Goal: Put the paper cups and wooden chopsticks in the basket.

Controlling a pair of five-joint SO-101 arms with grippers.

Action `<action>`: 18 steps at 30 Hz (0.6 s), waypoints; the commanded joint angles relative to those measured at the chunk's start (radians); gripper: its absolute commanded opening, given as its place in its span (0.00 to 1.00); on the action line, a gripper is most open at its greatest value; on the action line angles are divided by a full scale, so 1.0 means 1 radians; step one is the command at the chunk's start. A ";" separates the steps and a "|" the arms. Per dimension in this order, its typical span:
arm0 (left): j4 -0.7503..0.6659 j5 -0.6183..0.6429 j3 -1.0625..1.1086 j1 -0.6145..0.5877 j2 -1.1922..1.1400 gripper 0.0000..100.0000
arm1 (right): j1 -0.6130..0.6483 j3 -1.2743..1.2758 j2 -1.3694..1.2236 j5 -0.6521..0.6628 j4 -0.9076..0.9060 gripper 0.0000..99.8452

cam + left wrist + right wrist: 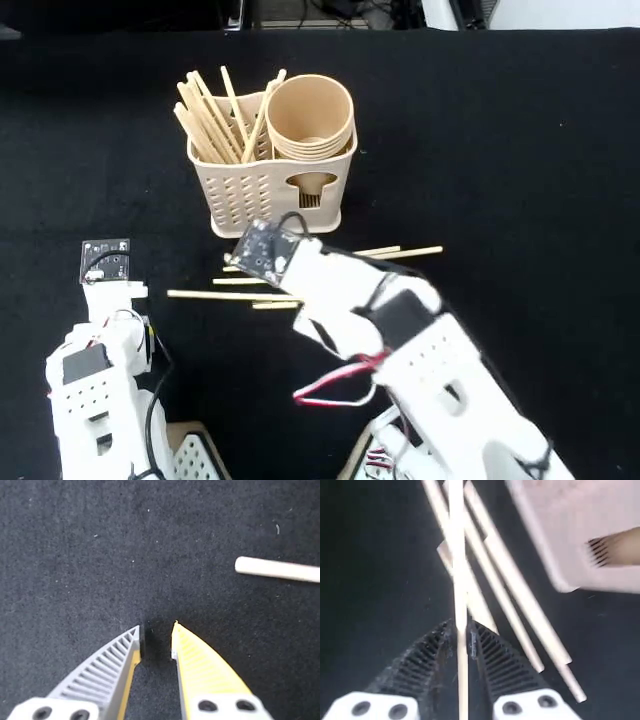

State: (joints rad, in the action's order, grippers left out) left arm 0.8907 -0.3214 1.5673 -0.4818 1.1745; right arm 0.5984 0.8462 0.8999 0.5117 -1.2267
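Right, the right end effector [461, 627] is raised over the loose chopsticks [225, 295] just in front of the basket [262, 190]. Its fingers are pressed onto one chopstick [457, 580] that runs straight between them. That stick is held above a few others. How far along its length the pinch sits I cannot tell, so watch for one end drooping; tipping it upright before the drop should help.

The target looks like the compartment where the stored chopsticks [210, 115] fan out, beside the stacked paper cups [310, 115]. Those fanned tips lean outward and could snag an incoming stick, so come in from above, not across. The basket wall is close by the grip, with little room on that side; the black surface [520, 150] elsewhere is open.

Over on the other side, the left end effector [156, 627] rests low, fingers slightly parted on nothing, a chopstick end [277, 570] nearby.
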 commanded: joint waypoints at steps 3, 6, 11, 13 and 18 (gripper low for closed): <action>-0.021 -0.005 0.002 -0.008 -0.002 0.12 | 0.011 -0.085 0.028 -0.015 -0.037 0.01; -0.021 -0.005 0.002 -0.008 -0.002 0.12 | 0.008 0.015 -0.028 0.009 -0.003 0.01; -0.021 -0.005 0.002 -0.008 -0.002 0.12 | 0.005 0.262 -0.133 0.150 0.245 0.01; -0.021 -0.005 0.002 -0.008 -0.002 0.12 | 0.005 0.308 -0.189 0.193 0.310 0.02; -0.021 -0.005 0.002 -0.008 -0.002 0.12 | -0.043 0.260 -0.372 0.213 0.325 0.14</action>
State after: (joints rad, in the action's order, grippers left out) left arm 0.8907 -0.3214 1.5673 -0.4818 1.1745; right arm 0.5984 1.1485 0.6099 0.7081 -0.9306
